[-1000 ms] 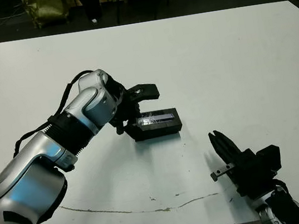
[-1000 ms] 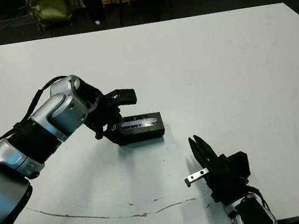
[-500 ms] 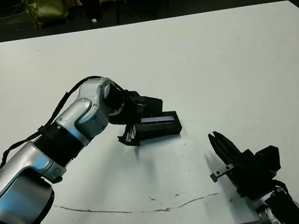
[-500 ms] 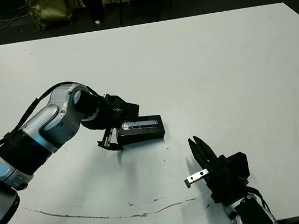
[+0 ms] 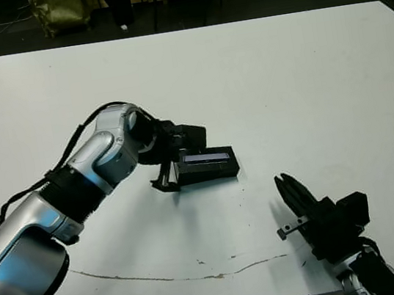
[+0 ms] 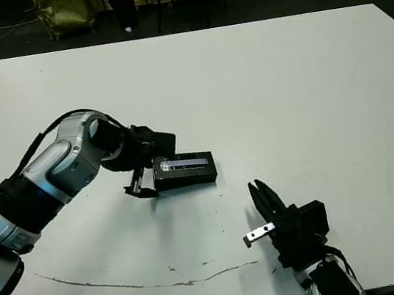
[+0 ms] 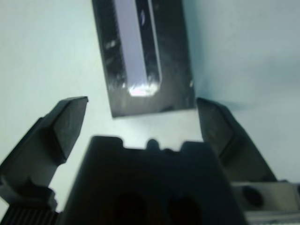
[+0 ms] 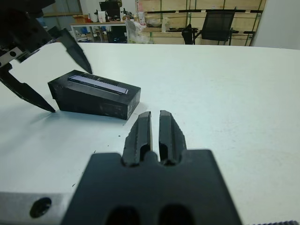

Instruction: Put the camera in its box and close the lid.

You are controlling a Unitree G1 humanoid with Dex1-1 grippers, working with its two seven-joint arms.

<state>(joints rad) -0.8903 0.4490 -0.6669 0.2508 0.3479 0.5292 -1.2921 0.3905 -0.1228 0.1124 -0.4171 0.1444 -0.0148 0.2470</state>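
The lid [image 5: 207, 159], black with a long pale lilac strip on top, lies tilted, its left end higher than its right, left of the table's centre. It covers the box, so only one black block shows. The camera is hidden. My left gripper [image 5: 173, 167] is open at the block's left end, one finger [image 7: 65, 123] on each side of the end face, apart from it. The left wrist view looks along the strip of the lid [image 7: 140, 56]. My right gripper [image 5: 284, 181] is shut and holds nothing, low near the front edge, right of the lid [image 8: 93, 91].
A thin dark line [image 5: 164, 275] runs across the white table [image 5: 305, 79] near its front edge. Beyond the far edge stand a yellow bag [image 5: 57, 9] and chair legs on a dark floor.
My left gripper has dropped from above the lid and pulled back to the block's left end, fingers still spread. The lid now sits tilted, its right end lower. The right arm has not moved.
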